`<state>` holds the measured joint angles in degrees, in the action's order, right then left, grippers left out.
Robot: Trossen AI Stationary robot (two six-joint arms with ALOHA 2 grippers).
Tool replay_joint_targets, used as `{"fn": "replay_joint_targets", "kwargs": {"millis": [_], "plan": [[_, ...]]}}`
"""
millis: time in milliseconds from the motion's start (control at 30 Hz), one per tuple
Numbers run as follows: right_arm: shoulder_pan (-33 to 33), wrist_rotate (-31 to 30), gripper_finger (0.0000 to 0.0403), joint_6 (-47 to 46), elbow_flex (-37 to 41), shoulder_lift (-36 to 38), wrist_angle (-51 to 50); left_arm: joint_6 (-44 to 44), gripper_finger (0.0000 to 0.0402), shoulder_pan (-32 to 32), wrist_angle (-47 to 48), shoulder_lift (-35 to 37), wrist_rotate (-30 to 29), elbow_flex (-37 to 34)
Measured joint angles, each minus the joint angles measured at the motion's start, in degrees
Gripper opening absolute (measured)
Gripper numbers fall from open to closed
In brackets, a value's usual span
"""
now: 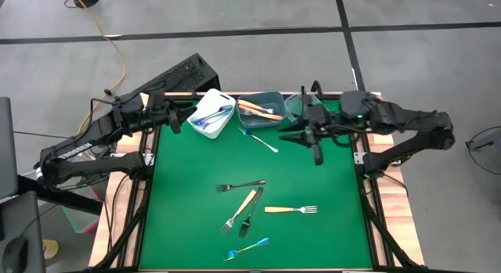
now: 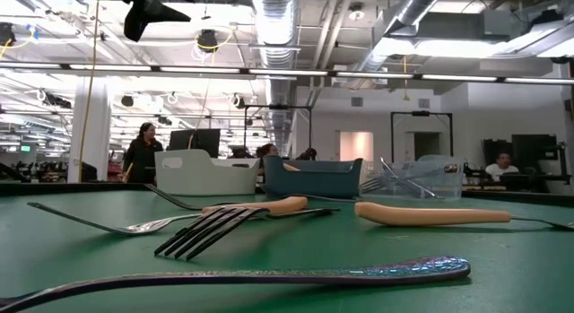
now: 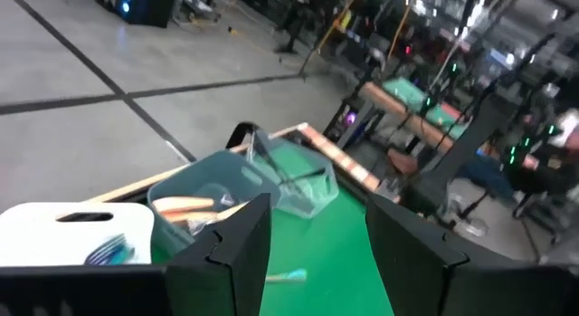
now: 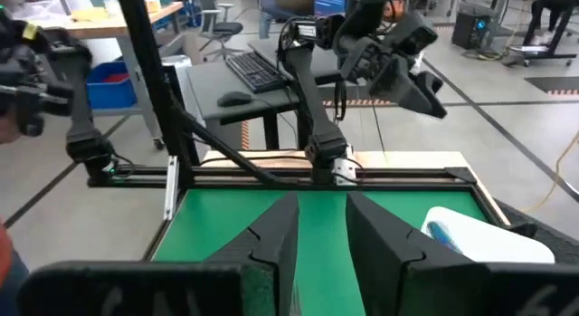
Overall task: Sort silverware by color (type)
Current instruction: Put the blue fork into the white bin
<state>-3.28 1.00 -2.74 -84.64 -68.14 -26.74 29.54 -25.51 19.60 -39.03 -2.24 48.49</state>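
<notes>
Loose silverware lies flat on the green table: a pale-blue-handled fork near the bins, a black fork, two orange-handled forks, another black fork and a blue fork. My left gripper hovers open beside the white bin, holding nothing. My right gripper hangs above the table in front of the clear bin, open by a narrow gap, with nothing between its fingers.
Three bins stand in a row at the far edge: the white bin holds blue utensils, the grey-blue bin holds orange-handled ones, and the clear bin holds dark ones. Bare green surface lies at the left and right of the loose forks.
</notes>
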Motion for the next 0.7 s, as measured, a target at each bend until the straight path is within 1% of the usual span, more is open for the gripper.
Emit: {"fn": "replay_joint_targets", "kwargs": {"millis": [133, 233, 400, 533, 700], "plan": [[-0.25, -0.99, 0.0114, 0.02, 3.78, 6.82, -1.9, 0.91, 0.0164, 2.09, -1.62, -0.35, -4.21, 0.0], [0.39, -1.17, 0.0114, -0.26, 8.51, 12.9, -0.32, 1.07, 0.0164, 3.26, -1.53, -0.89, -7.65, -0.02], [2.5, -1.28, 0.0114, -5.56, 17.3, 20.33, 3.78, 3.33, 0.0164, 5.12, -1.65, -2.03, -9.38, -0.02], [3.08, -1.25, 0.0114, -10.07, 23.54, 23.23, 7.43, 3.69, 0.0164, 6.87, -1.57, -3.29, -9.4, -0.02], [2.85, -1.15, 0.0114, -12.96, 28.2, 23.15, 8.31, 3.74, 0.0164, 9.23, -1.57, -4.95, -9.38, -0.02]]}}
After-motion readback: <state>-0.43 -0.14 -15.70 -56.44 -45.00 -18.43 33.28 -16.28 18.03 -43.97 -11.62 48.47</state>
